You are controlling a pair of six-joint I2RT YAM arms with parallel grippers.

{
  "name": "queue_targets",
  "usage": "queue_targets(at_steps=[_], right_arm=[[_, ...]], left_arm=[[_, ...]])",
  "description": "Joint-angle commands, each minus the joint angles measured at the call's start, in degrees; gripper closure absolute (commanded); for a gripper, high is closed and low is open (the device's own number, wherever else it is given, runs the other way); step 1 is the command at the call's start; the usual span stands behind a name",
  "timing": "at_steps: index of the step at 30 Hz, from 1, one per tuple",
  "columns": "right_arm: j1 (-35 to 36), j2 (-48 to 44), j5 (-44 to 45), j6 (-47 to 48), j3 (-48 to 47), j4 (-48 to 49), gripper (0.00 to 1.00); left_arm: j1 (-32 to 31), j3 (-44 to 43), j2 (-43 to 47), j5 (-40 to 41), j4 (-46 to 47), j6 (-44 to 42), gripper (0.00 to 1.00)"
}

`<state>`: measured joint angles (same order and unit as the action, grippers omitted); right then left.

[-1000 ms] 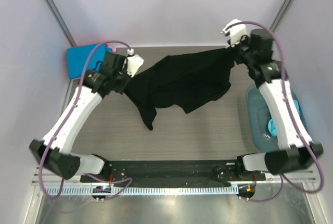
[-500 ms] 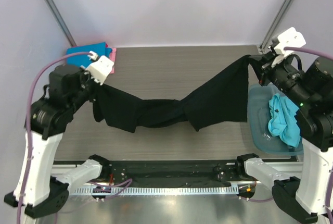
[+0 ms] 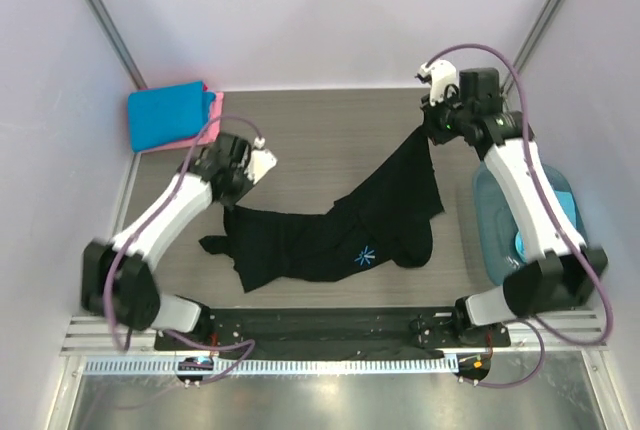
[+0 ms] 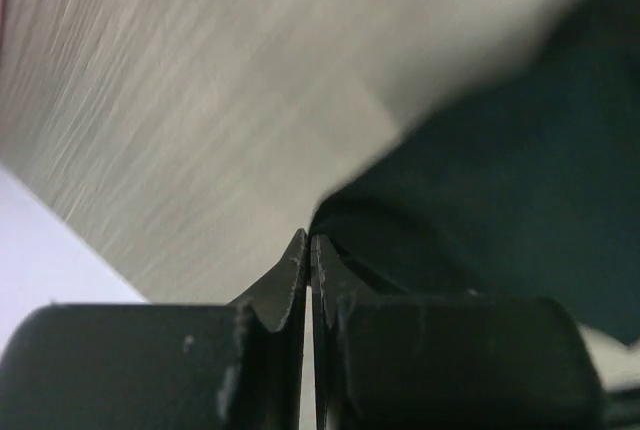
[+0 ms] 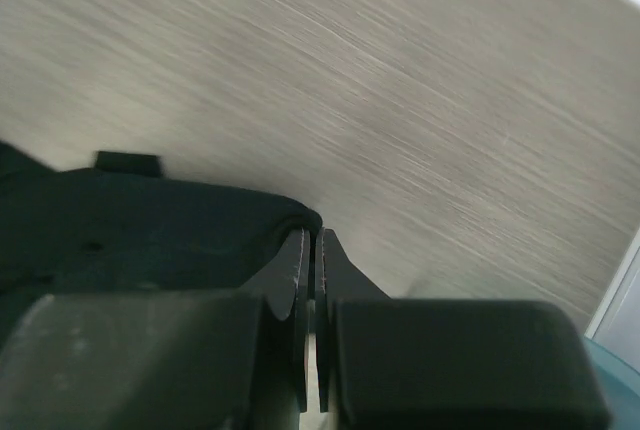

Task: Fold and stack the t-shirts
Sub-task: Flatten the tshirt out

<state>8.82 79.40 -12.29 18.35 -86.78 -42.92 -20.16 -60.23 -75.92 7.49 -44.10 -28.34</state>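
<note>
The large black t-shirt (image 3: 330, 235) lies crumpled across the middle of the table with its light-blue starburst mark (image 3: 366, 256) facing up. My left gripper (image 3: 234, 193) is shut on the shirt's left edge, low over the table; in the left wrist view (image 4: 308, 242) black cloth (image 4: 500, 200) sits at the tips. My right gripper (image 3: 429, 136) is shut on the shirt's far right corner, pinching a fold (image 5: 150, 220) at its tips (image 5: 312, 236). A folded bright blue t-shirt (image 3: 165, 115) lies on a pink one (image 3: 216, 103) at the back left. A turquoise t-shirt (image 3: 522, 243) lies in the tub.
The translucent teal plastic tub (image 3: 487, 220) stands at the right edge of the table, partly under the right arm; its rim also shows in the right wrist view (image 5: 612, 352). Pale walls and metal posts close the table on three sides.
The black shirt was stretched in the air between the two raised grippers; now both grippers are lower and closer together, and the shirt rests on the table with the starburst showing.
</note>
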Motion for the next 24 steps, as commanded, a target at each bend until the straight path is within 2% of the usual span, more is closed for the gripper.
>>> queue_targets(at_steps=[1, 2, 3, 4, 5, 6, 8, 10, 11, 14, 16, 20, 24], right_arm=[[-2.66, 4.61, 2.53, 0.72, -5.56, 9.69, 0.99], [-3.01, 9.24, 3.50, 1.25, -6.89, 10.04, 0.99], [-3.54, 11.29, 4.20, 1.60, -8.21, 10.04, 0.99], [-4.50, 12.87, 4.47, 1.43, -10.23, 9.96, 0.99], [-5.12, 14.37, 4.30, 1.17, -10.94, 10.13, 0.99], [-5.56, 16.12, 4.38, 0.81, -11.39, 10.31, 0.99], [-5.74, 16.76, 4.04, 0.81, -11.39, 10.48, 0.99], [-5.74, 16.15, 3.25, 0.90, -10.00, 10.66, 0.99], [-5.74, 15.88, 2.98, 0.73, -9.38, 10.92, 0.99], [-5.66, 14.39, 1.84, 0.02, -7.26, 11.10, 0.99], [-5.74, 13.25, 0.87, 0.02, -5.86, 10.92, 0.99], [-5.74, 12.37, 0.96, 0.02, -3.92, 11.19, 0.99], [-5.74, 11.92, 0.78, 0.37, -2.52, 11.19, 0.99]], left_arm=[[4.41, -13.47, -8.95, -2.39, 11.50, 3.01, 0.98], [5.39, -17.60, -15.16, -2.30, 10.71, 4.16, 0.96], [6.35, -20.95, -17.14, -1.95, 9.22, 7.04, 0.91], [7.58, -25.77, -18.72, -0.82, 8.86, 8.11, 0.82], [7.86, -26.77, -19.17, -0.28, 8.68, 8.73, 0.63], [7.86, -26.96, -18.39, 0.33, 8.68, 8.74, 0.56], [7.77, -24.86, -13.85, -3.95, 7.11, 7.69, 0.44], [7.68, -21.53, -9.88, -9.48, 3.41, 5.15, 0.40], [6.64, -16.73, -7.51, -13.16, 2.27, 3.66, 0.39], [1.82, -7.84, 0.05, -15.38, -3.35, -5.65, 0.38], [-1.53, -5.18, 3.22, -16.53, -8.44, -8.13, 0.36], [-5.41, -4.11, 1.75, -20.23, -16.28, -4.64, 0.36], [-5.76, -1.92, 0.86, -21.02, -13.93, -2.78, 0.33]])
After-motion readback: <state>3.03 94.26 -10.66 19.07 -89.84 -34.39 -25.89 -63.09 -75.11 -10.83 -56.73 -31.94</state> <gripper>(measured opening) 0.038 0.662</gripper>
